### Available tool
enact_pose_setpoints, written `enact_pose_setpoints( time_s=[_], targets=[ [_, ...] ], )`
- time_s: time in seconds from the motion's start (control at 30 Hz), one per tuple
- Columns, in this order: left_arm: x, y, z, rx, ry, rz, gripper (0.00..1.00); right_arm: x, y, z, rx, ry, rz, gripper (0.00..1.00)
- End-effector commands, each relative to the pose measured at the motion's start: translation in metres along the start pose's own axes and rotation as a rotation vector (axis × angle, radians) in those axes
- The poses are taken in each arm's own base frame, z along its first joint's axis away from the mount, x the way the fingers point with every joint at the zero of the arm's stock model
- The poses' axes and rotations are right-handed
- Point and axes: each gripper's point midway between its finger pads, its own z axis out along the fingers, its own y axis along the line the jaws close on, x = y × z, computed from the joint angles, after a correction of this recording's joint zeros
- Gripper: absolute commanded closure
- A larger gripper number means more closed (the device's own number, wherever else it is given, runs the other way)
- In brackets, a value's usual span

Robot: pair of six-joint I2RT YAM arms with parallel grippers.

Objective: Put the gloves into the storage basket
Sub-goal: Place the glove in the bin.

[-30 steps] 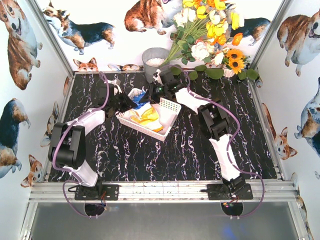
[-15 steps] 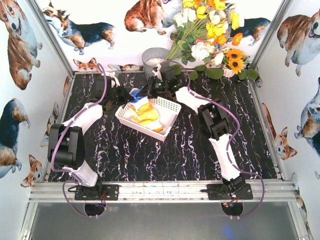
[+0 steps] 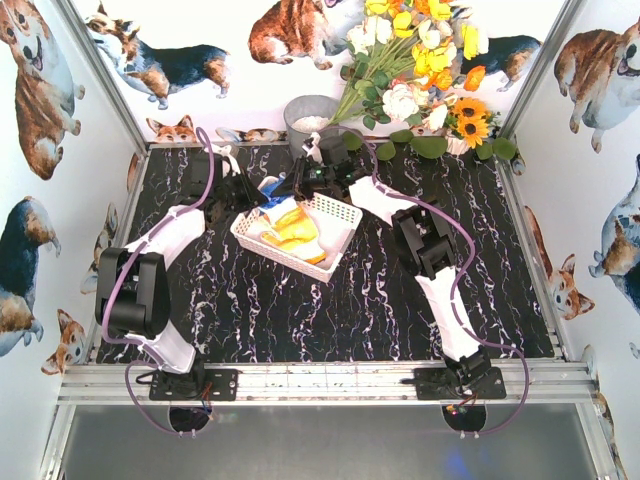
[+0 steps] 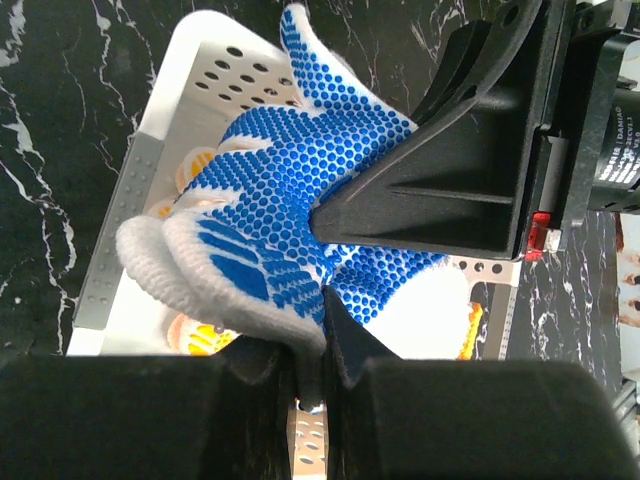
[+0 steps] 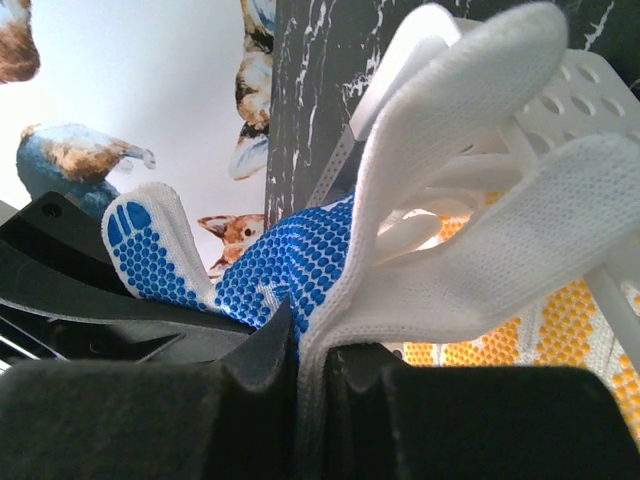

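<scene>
- Two arms meet over the far-left end of the storage basket in the overhead view. The left fingers and right fingers each clamp an end of the blue-palmed glove, probably to spread it so it drops in flat.
- Yellow gloves lie in the basket. The grey bucket stands close behind, so room at the back looks tight, while the marble surface in front is open.
- Left wrist: the left fingers are pinched together on the glove at its finger part. The glove hangs above the basket, with the right fingers pressing in from the side.
- Right wrist: the right fingers are shut on the glove at its white fabric. An orange-dotted glove and the basket wall lie just beyond.
</scene>
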Motion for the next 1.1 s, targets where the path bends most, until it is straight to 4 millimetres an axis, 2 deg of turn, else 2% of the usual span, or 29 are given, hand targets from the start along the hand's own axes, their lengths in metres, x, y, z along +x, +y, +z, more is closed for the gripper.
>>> enact_pose_setpoints(
  time_s=[0.0, 0.17, 0.33, 0.6, 0.87, 1.07],
  targets=[
    [0.002, -0.001, -0.001, 0.045, 0.004, -0.016, 1.00, -0.001, -0.003, -0.009, 0.033, -0.005, -0.049, 1.00],
    [0.024, 0.006, 0.007, 0.061, 0.068, -0.048, 1.00, 0.009, -0.015, -0.013, 0.075, 0.026, -0.045, 1.00],
    [0.043, 0.005, 0.012, 0.083, 0.124, -0.056, 1.00, 0.014, -0.016, -0.019, 0.095, 0.032, -0.060, 1.00],
    [0.074, 0.000, 0.021, 0.102, 0.217, -0.057, 1.00, 0.021, -0.029, -0.031, 0.146, 0.045, -0.071, 1.00],
    [0.096, 0.008, 0.027, 0.057, 0.293, -0.053, 1.00, 0.029, -0.035, -0.038, 0.165, 0.055, -0.082, 1.00],
    [0.091, 0.009, 0.021, 0.026, 0.273, -0.021, 0.76, 0.034, -0.038, -0.041, 0.169, 0.060, -0.087, 1.00]
  ],
)
